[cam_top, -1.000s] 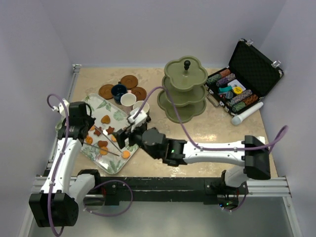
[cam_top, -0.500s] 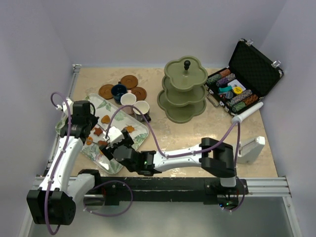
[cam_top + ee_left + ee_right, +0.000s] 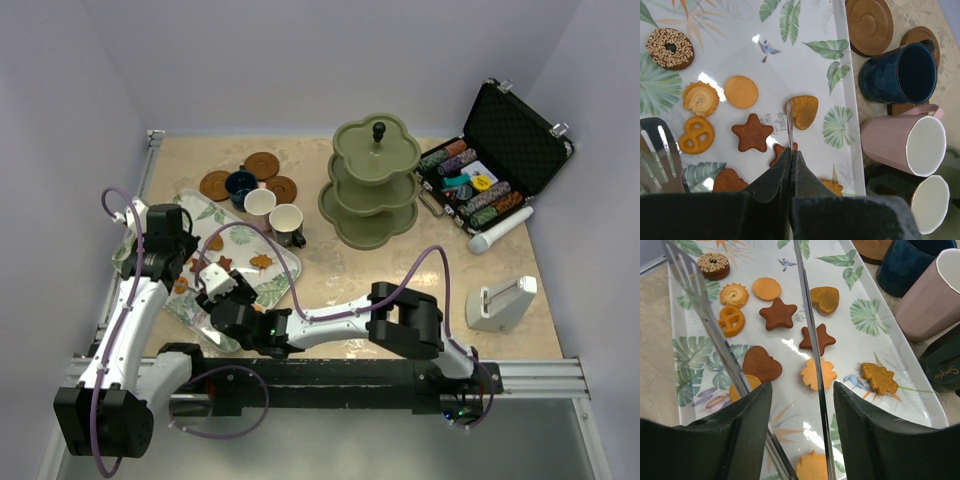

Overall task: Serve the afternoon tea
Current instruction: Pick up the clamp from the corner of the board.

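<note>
Right arm has swung left across the tray (image 3: 790, 352). Right gripper (image 3: 801, 390) hangs with jaws part-spread astride both arms of the tongs (image 3: 810, 340), grip not yet clear. Left gripper (image 3: 790, 155), jaws pressed together, appears to pinch 1 thin arm. Tongs run bottom to top of the right wrist frame. Brown star (image 3: 778, 314) lies ahead on the tray, upper centre, between the arms; 5 points, no long axis.

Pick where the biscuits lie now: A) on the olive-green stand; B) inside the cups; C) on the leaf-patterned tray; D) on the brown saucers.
C: the biscuits in view all lie on the leaf-patterned tray, and the olive-green stand shows bare tiers from above.
</note>
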Controlling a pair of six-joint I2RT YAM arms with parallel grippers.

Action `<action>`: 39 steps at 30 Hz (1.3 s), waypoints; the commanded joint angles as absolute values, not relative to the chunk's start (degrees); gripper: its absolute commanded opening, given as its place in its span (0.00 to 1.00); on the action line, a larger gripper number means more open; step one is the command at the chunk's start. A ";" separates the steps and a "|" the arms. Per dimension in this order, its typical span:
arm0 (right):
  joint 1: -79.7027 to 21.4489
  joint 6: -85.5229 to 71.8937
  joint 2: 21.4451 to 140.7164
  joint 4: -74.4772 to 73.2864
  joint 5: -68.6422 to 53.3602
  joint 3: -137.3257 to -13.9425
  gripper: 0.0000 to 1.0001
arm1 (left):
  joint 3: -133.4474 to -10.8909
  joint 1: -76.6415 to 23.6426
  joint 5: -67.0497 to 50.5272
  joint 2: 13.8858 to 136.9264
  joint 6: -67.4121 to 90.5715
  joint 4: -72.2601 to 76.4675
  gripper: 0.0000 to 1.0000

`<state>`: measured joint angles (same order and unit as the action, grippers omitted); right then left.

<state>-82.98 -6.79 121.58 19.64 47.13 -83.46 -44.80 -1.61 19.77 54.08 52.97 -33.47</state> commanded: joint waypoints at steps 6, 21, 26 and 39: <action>-79.89 -5.19 120.67 20.74 39.82 -85.16 0.33 | -47.64 -2.02 21.09 52.56 50.72 -29.89 0.00; -75.68 -5.89 113.66 18.28 33.67 -85.61 0.00 | -57.19 -1.85 9.17 55.63 28.51 -22.94 0.97; -71.64 -5.80 109.17 14.52 27.43 -85.95 0.00 | -68.27 -1.85 3.08 58.71 16.90 -25.31 1.00; -60.56 -4.84 98.09 2.91 9.76 -85.34 0.00 | -64.61 -1.67 -2.34 40.70 6.51 -14.87 1.00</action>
<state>-62.92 -5.10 102.74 6.59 17.34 -84.64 -68.38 -1.63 4.38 47.29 11.25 -22.90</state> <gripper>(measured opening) 0.032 0.996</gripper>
